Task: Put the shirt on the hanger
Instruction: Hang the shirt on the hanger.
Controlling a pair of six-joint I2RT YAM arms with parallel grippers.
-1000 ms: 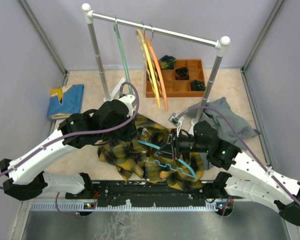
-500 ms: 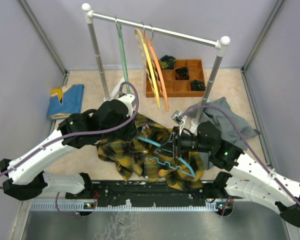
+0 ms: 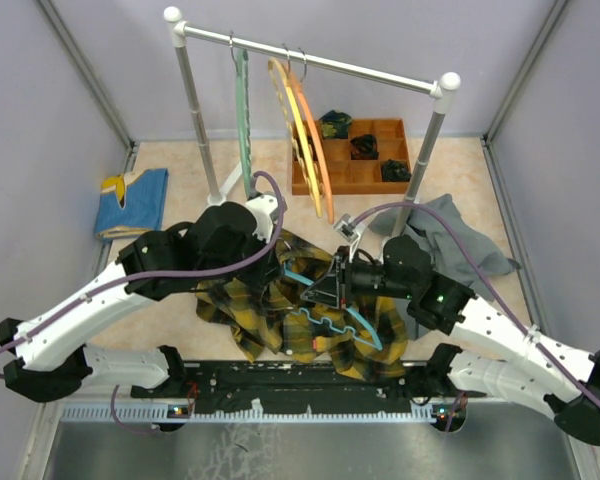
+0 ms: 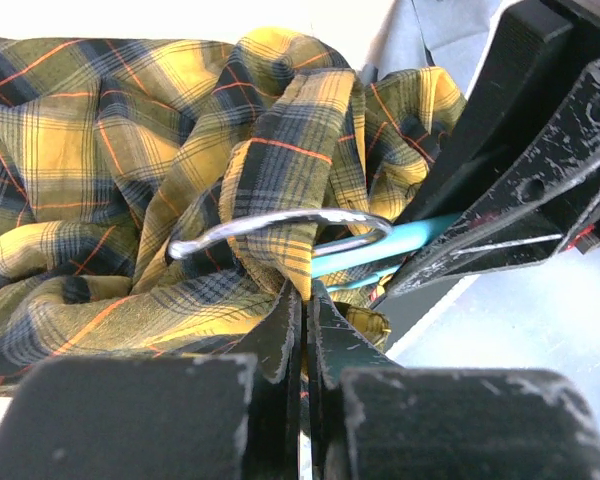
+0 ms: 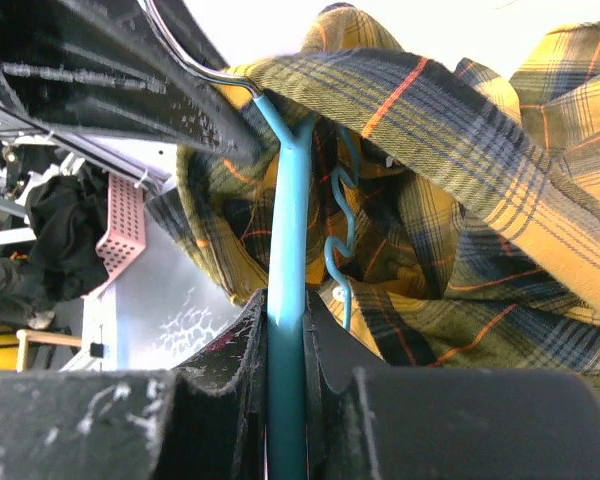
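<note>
- One shirt (image 3: 250, 310) lies bunched on the table (image 3: 170, 160) between the two arms, at 6 o'clock from the rack (image 3: 370, 72).
- One hanger (image 5: 287, 250), teal, rests on it, its metal hook touching a fold.
- Left gripper (image 4: 303, 300) is pinched on a shirt fold; right gripper (image 5: 286, 315) is clamped on the hanger's arm.
- From the shirt: one grey garment (image 3: 455, 240) at 3 o'clock, one blue cloth (image 3: 135, 200) at 10, one wooden tray (image 3: 365, 180) at 1.
- On the rack hang three others: one green hanger (image 3: 243, 100), one yellow hanger (image 3: 298, 130), one orange hanger (image 3: 318, 150).

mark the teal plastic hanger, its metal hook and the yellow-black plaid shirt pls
light teal thin plastic hanger (image 5: 288, 230), right wrist view, on its straight arm.
curved metal hook (image 4: 215, 232), left wrist view, on its bare left bend.
yellow and black plaid flannel shirt (image 4: 80, 150), left wrist view, on bunched body fabric.
</note>
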